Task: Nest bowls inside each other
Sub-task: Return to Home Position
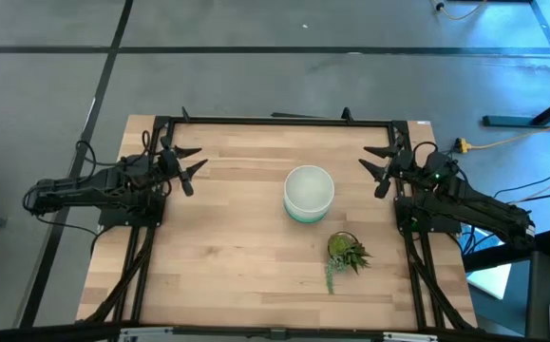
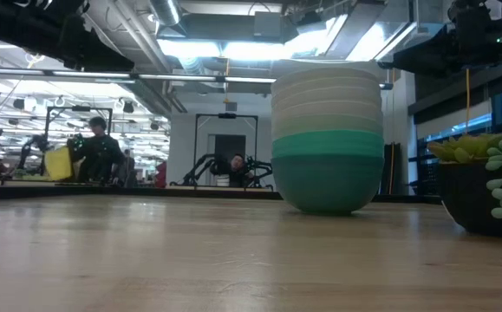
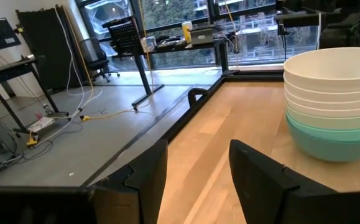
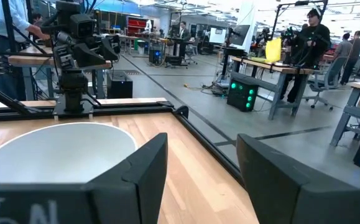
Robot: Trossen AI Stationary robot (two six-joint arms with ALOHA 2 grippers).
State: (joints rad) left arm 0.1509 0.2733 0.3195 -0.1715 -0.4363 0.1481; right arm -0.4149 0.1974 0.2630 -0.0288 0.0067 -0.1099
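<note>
Wooden table [image 1: 218, 247]: one bowl stack [image 1: 309, 193], one plant [image 1: 347, 253].

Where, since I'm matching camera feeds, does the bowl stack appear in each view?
High view: bowl stack right of centre on the wooden table.
Low view: centre-right.
Left wrist view: ahead, seen side-on.
Right wrist view: close, only white inside.
Shared landmark: the table.

The bowls [image 2: 327, 113] run white, then pale mint, then teal below; the plant [image 1: 348, 253] is green.
</note>
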